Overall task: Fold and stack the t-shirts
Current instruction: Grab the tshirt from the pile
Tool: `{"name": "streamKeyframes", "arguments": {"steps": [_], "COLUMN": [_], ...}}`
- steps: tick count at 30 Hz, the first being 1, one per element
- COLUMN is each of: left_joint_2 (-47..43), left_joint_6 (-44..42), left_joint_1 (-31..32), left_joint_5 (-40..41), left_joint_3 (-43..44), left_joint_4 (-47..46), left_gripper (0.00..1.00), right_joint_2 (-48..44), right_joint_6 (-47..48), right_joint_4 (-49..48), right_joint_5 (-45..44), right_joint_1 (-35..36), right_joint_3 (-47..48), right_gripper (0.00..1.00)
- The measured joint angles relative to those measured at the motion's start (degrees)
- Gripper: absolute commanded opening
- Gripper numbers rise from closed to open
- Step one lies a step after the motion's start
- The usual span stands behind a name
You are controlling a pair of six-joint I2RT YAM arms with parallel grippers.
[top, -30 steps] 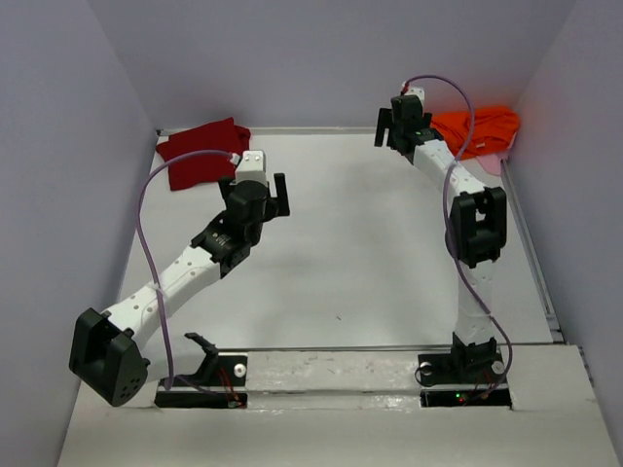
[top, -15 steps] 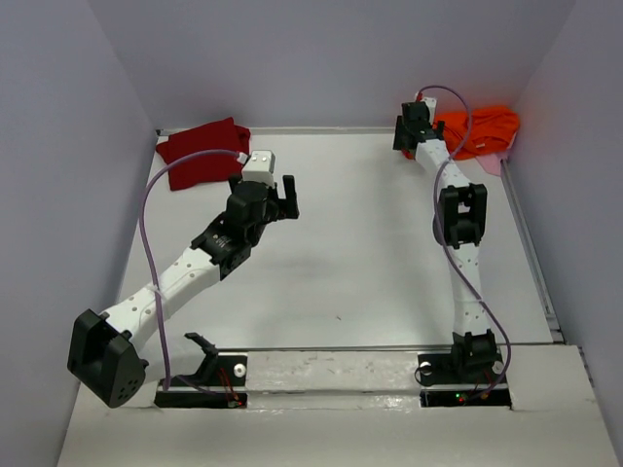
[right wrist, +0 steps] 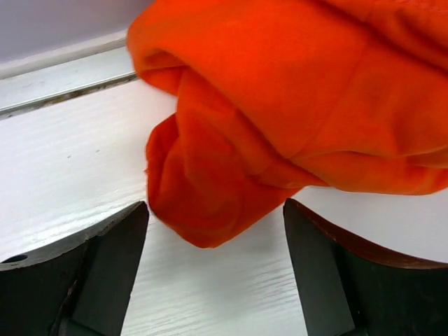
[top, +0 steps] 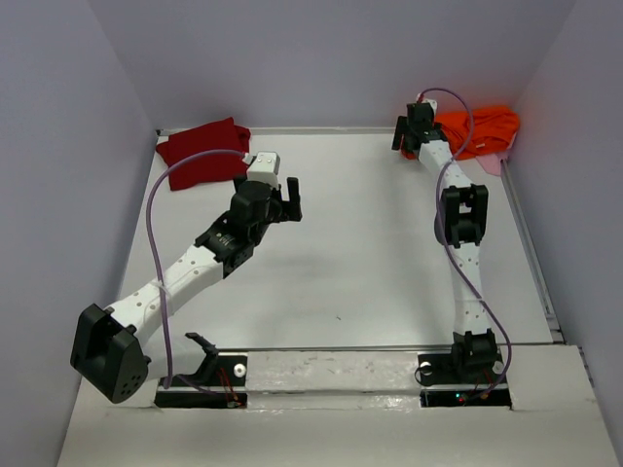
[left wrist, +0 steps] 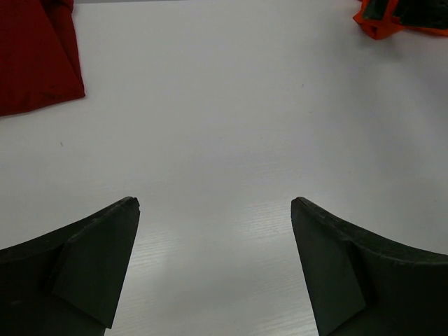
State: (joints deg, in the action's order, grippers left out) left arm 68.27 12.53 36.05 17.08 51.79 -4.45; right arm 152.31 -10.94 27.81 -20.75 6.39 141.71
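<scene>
The bright orange t-shirt (top: 479, 129) lies crumpled in the far right corner; its near fold (right wrist: 210, 189) hangs between my right fingers. My right gripper (top: 413, 125) is open, low at the shirt's left edge, holding nothing. The dark red t-shirt (top: 201, 153) lies folded at the far left; its corner shows in the left wrist view (left wrist: 35, 59). A pale pink t-shirt (top: 494, 162) peeks out under the orange one. My left gripper (top: 289, 197) is open and empty over the bare table (left wrist: 217, 140), right of the red shirt.
White walls close the table on the left, back and right. A raised rail (right wrist: 63, 80) runs along the far edge behind the orange shirt. The arm bases (top: 331, 375) sit on the near edge.
My right gripper has moved right to the orange shirt's edge, and is starting to close. My left gripper has shifted slightly right.
</scene>
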Motion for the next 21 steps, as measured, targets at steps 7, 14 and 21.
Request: {"name": "streamKeyframes", "arguments": {"steps": [7,14,21], "left_joint_2": [0.04,0.13,0.28], "left_joint_6": [-0.26,-1.01,-1.31], "left_joint_1": [0.59,1.09,1.11], "left_joint_5": [-0.92,-2.73,-3.48], "left_joint_3": [0.0,0.0,0.0], "left_joint_4": [-0.04,-0.28,-0.46], "left_gripper": [0.99,0.99,0.99], "right_joint_2": [1.57,2.1,0.22], "right_joint_6": [-2.03,-3.02,-3.34], "right_joint_4": [-0.44,-1.29,-2.95], "right_joint_5": [8.0,11.82,14.62], "right_joint_1": [0.0,-0.28,-0.59], "right_joint_3": [0.0,-0.02,-3.63], "right_gripper": [0.64,0.0,0.0]}}
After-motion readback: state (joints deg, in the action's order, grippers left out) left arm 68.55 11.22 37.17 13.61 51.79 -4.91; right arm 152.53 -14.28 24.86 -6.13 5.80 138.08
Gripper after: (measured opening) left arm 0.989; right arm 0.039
